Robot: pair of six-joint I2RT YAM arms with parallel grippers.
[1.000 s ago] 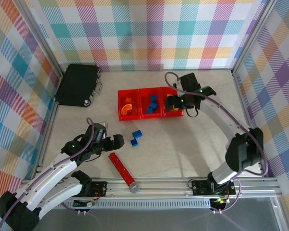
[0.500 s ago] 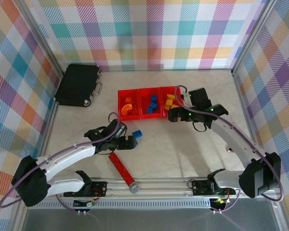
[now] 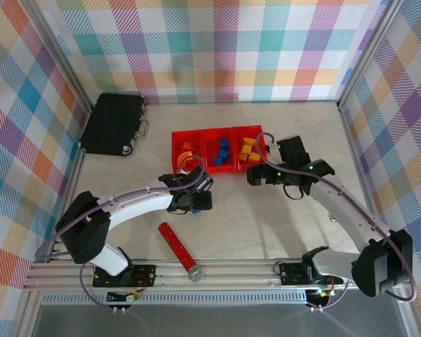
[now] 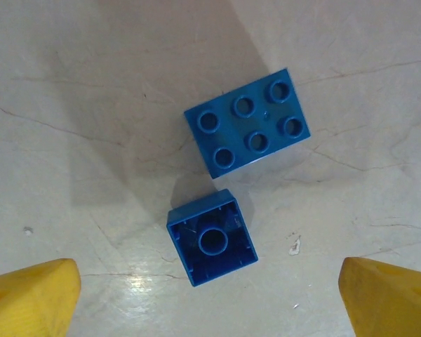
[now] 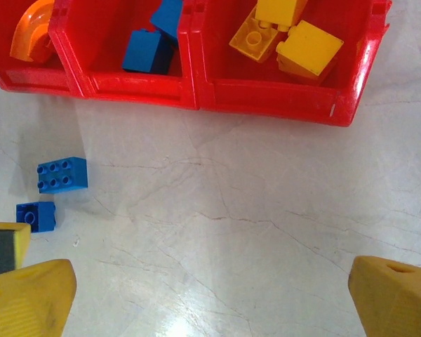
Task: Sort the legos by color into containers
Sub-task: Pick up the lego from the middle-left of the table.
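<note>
Swinging right across the lower middle of the overhead frame in the last half second, the left arm has carried the left end effector [image 4: 210, 296] to the patch of bench [image 3: 266, 217] below the red bins [image 5: 266, 95], while the right arm has drawn back from them. Nearest the rail, a red cylinder [image 3: 177, 246] lies slantwise, below the left arm and off to the side.

In the left wrist view the fingers [image 4: 29, 298] are spread wide with nothing between them, their yellow tips at the two bottom corners. A small blue brick [image 4: 212, 244] sits hollow side up at centre frame, straight ahead of the gap and turned slightly off square to the fingers. Just above it, with a sliver of bench between, lies a six-stud blue brick [image 4: 247, 130], its long axis running from lower left to upper right.

The left arm is plainly the nearer. A straight descent looks enough for the small brick, though the larger one could be nudged. At centre right of the overhead frame the right end effector [image 5: 212, 300] hangs released and empty, well apart from both bricks.

Beyond, the bins hold orange at left, blue in the middle bin [image 5: 133, 86] and yellow at right. That bin's front wall looks to be the only obstacle. A black case [image 3: 114, 125] rests at upper left.
</note>
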